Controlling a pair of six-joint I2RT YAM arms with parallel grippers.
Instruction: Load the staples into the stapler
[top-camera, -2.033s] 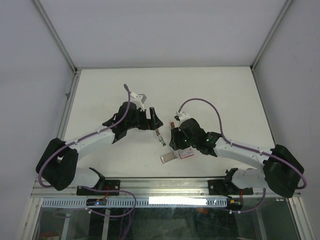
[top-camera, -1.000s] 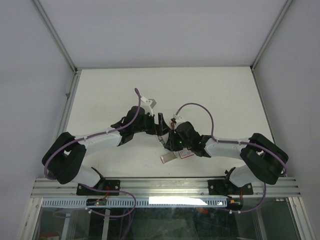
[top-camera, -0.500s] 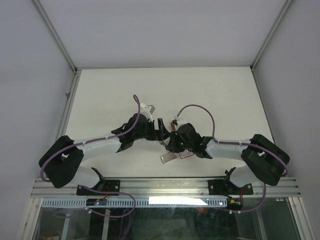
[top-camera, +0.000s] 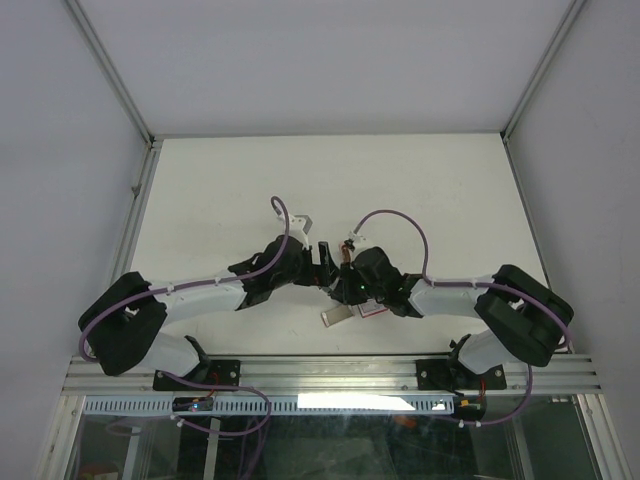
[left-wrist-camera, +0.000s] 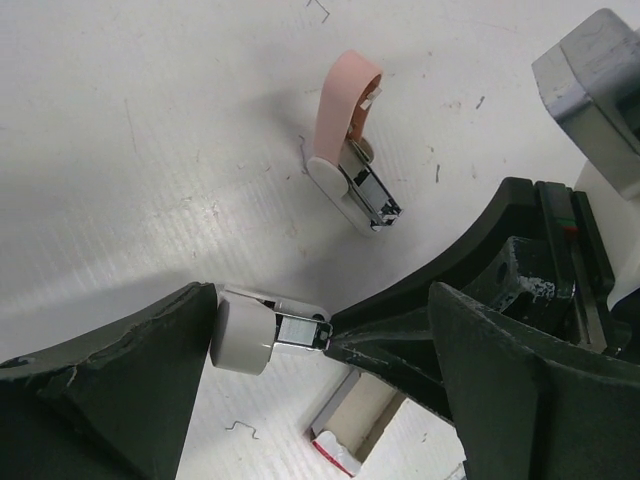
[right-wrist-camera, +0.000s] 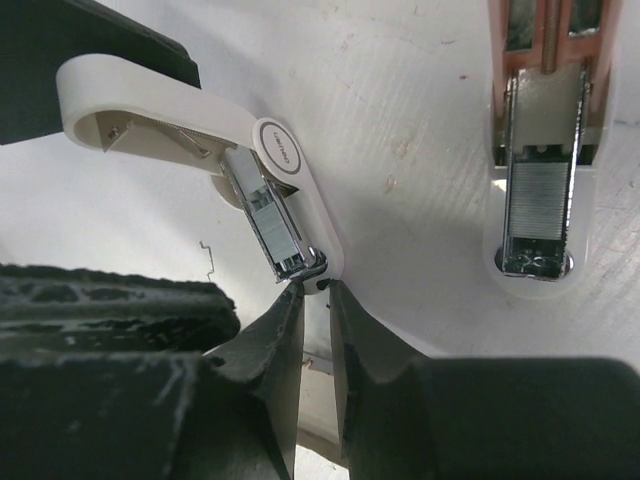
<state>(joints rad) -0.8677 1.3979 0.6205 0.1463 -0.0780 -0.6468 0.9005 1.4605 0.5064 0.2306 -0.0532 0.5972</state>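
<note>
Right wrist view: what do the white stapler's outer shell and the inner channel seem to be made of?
The white stapler has a shell that looks like moulded plastic, smooth and matte cream, with rounded edges and only soft shading. Its inner channel looks like polished or plated metal, going by the sharp bright glints and thin folded edges.

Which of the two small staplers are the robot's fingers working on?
The white plastic stapler: it sits between the left fingers, with the right fingers at its metal tip. The pink stapler lies apart, untouched.
</note>
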